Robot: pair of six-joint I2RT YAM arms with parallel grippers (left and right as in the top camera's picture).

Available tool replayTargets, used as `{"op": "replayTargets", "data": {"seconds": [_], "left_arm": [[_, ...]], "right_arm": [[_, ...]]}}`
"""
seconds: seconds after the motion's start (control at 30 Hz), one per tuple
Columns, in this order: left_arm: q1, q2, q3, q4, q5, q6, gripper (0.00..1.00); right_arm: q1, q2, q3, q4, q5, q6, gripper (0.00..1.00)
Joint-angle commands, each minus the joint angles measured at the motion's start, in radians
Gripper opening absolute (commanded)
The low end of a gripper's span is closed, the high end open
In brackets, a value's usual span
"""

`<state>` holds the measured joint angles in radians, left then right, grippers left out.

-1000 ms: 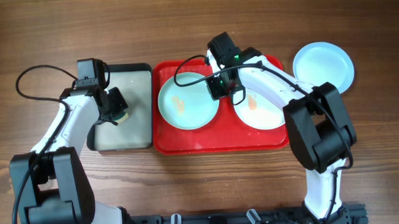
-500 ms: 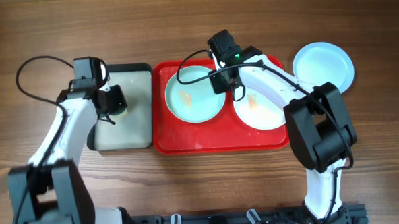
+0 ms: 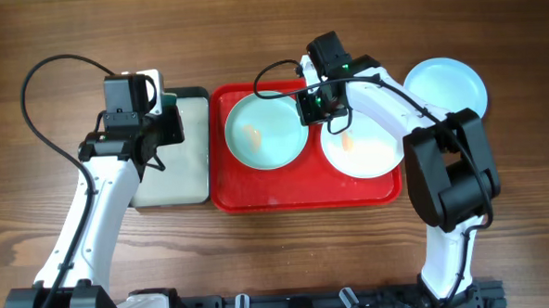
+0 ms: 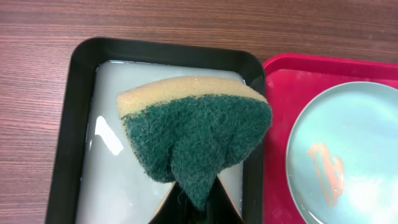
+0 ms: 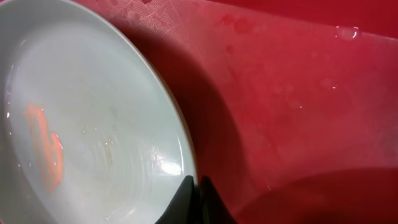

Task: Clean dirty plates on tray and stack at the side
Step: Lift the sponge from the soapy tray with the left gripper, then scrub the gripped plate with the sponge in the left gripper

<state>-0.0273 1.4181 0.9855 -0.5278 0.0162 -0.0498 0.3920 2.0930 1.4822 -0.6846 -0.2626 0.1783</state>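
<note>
Turquoise, smeared orange, the dirty plate (image 3: 264,136) lay in the left half of the red tray (image 3: 304,197), its right rim pinched in my right gripper (image 5: 195,185). It sat just right of my left gripper (image 4: 196,206), clamped on the sponge (image 4: 196,134) over the black-rimmed tray (image 4: 67,124). A second earlier that sponge hung lower in the tray; now it had lifted toward the plate.

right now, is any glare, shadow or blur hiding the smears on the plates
Overhead: even, sharp; smears on the turquoise plate and white plate read clearly. Left wrist: white glare streak inside the black tray, nothing hidden. Right wrist: dark shadow on the red tray beside the gripped plate, small glints, smear visible.
</note>
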Motion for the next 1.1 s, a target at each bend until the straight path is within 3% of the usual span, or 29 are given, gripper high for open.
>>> {"op": "replayTargets", "data": {"seconds": [0.0,0.13,0.2,0.4,0.5,0.73,1.07], "left_arm": [[-0.018,-0.011,-0.002,0.0,-0.021,0.008,0.04],[-0.039,-0.011,-0.002,0.058,-0.034,-0.04,0.04],[-0.043,-0.011,-0.002,0.124,-0.044,-0.097,0.04],[-0.163,-0.011,-0.002,0.16,-0.043,-0.246,0.04],[-0.203,-0.01,0.006,0.165,0.039,-0.274,0.04],[-0.208,0.072,0.23,-0.103,0.153,-0.322,0.04],[-0.287,0.296,0.23,-0.049,0.151,-0.342,0.04]], "right_arm": [[-0.005,-0.009,0.021,-0.002,-0.024,0.008,0.04],[-0.005,-0.009,0.021,-0.001,-0.024,0.01,0.04],[-0.005,-0.009,0.021,-0.001,-0.023,0.112,0.04],[-0.005,-0.008,0.014,-0.005,0.09,0.214,0.04],[-0.002,-0.008,0.011,-0.001,0.09,0.214,0.04],[0.004,-0.007,-0.003,0.02,0.09,0.214,0.04],[0.033,-0.007,-0.003,-0.017,0.068,0.188,0.04]]}}
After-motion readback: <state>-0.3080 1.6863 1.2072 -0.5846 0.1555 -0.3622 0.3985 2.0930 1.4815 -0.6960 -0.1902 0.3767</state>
